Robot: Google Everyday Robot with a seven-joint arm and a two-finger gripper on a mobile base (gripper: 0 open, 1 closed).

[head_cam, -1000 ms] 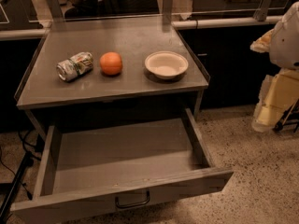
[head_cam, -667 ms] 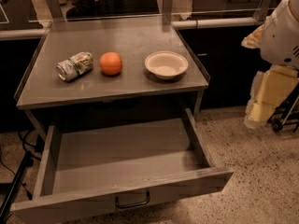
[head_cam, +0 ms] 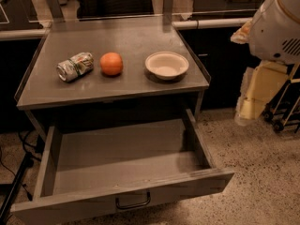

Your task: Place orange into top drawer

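the orange [head_cam: 111, 63] sits on the table [head_cam: 117, 90] between crushed can [head_cam: 75, 66] and white bowl [head_cam: 167, 64]; the top drawer [head_cam: 122, 153] is open below. your claw [head_cam: 249, 108] hangs right of the table; i cannot tell its opening. the fruit looks firm, smooth, apt to roll: grip across its middle.

Three things sit in a row across the middle of the tabletop [head_cam: 112, 90]. The can [head_cam: 75, 66] lies on its side at the left. The orange [head_cam: 111, 63] is just to its right, and the bowl [head_cam: 167, 65] is further right, apart from the orange. Below the tabletop's near edge the top drawer [head_cam: 122, 170] stands pulled out toward the near side, its handle [head_cam: 133, 203] centred on the near front panel. The gripper [head_cam: 248, 106] hangs beyond the tabletop's right edge, over the floor [head_cam: 262, 172], well apart from the orange and the drawer. A wheeled cart [head_cam: 283, 118] stands to the gripper's right.
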